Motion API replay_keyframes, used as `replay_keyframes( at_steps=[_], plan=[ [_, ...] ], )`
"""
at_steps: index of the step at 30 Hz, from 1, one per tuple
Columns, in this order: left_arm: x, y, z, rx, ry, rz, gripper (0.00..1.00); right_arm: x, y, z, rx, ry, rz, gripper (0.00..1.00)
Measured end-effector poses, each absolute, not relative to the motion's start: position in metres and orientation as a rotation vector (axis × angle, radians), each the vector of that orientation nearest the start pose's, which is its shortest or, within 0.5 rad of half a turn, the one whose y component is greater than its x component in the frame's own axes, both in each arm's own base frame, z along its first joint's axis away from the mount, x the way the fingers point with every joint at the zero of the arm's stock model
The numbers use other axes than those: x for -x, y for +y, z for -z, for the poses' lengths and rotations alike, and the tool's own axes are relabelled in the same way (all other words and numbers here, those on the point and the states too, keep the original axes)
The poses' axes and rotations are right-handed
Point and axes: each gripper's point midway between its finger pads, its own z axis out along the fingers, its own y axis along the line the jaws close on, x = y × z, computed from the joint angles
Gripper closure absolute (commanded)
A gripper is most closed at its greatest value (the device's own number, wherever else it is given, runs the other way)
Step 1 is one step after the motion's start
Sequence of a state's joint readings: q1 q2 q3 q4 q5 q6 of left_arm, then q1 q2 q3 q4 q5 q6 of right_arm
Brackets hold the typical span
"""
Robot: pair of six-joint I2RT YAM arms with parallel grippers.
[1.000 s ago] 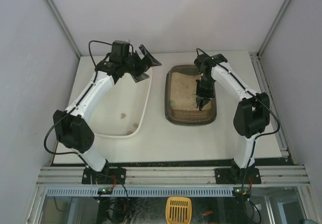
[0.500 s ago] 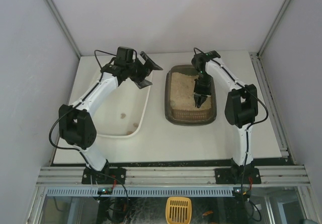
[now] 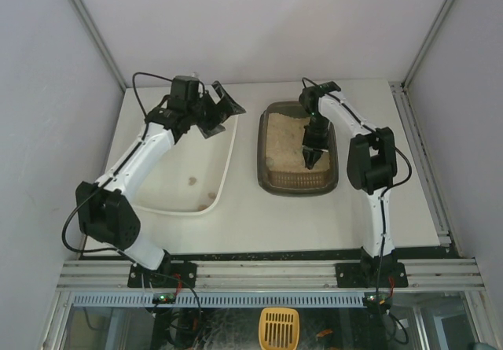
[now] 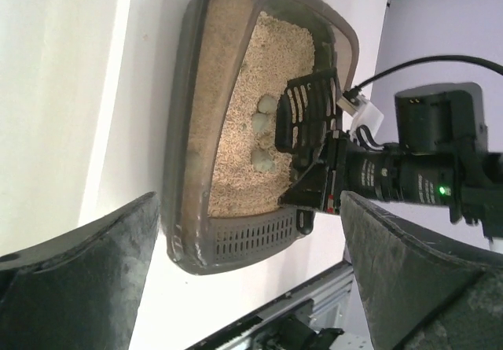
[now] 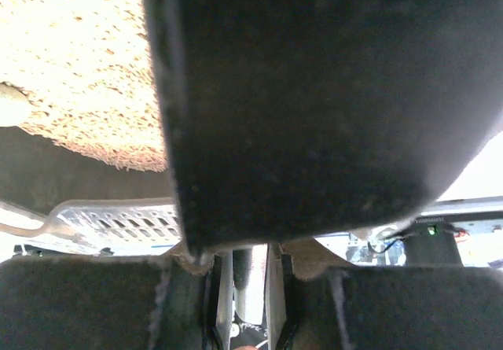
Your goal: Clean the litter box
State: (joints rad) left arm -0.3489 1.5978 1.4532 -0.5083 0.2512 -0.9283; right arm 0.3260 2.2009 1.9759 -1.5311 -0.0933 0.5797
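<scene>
White tray (image 3: pixel 179 163): left of centre, resting on the table (image 3: pixel 314 224).
Brown specks (image 3: pixel 191 181): on the tray's floor, lower part.
Yellow scoop (image 3: pixel 278 328): bottom centre, below the table's edge.

Dark grey-brown litter box (image 4: pixel 177 169) with beige litter (image 4: pixel 236 138) and black slotted scoop (image 4: pixel 308 116), beside a glossy white tray (image 3: pixel 181 157).
</scene>
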Motion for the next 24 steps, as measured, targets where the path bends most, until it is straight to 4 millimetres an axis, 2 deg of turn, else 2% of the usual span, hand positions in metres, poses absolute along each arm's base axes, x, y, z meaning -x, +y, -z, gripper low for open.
replay_keyframes(
  at_steps=[4,7,12,15,19,24],
  plan=[
    [-0.394,-0.204,-0.26,0.463,2.247,0.877,0.0,-0.326,0.158,-0.087,-0.44,3.312,-0.078,1.0],
    [-0.399,-0.184,-0.268,0.452,2.204,0.838,0.0,-0.332,0.167,-0.083,-0.445,3.304,-0.164,1.0],
    [-0.405,-0.135,-0.251,0.524,2.199,0.728,0.0,-0.336,0.177,-0.084,-0.459,3.297,-0.267,1.0],
    [-0.403,-0.113,-0.239,0.566,2.212,0.674,0.0,-0.336,0.179,-0.085,-0.488,3.293,-0.318,1.0],
    [-0.399,-0.09,-0.233,0.596,2.213,0.626,0.0,-0.339,0.187,-0.086,-0.527,3.275,-0.419,1.0],
    [-0.39,-0.068,-0.236,0.617,2.188,0.589,0.0,-0.345,0.197,-0.089,-0.541,3.25,-0.502,1.0]
  ],
)
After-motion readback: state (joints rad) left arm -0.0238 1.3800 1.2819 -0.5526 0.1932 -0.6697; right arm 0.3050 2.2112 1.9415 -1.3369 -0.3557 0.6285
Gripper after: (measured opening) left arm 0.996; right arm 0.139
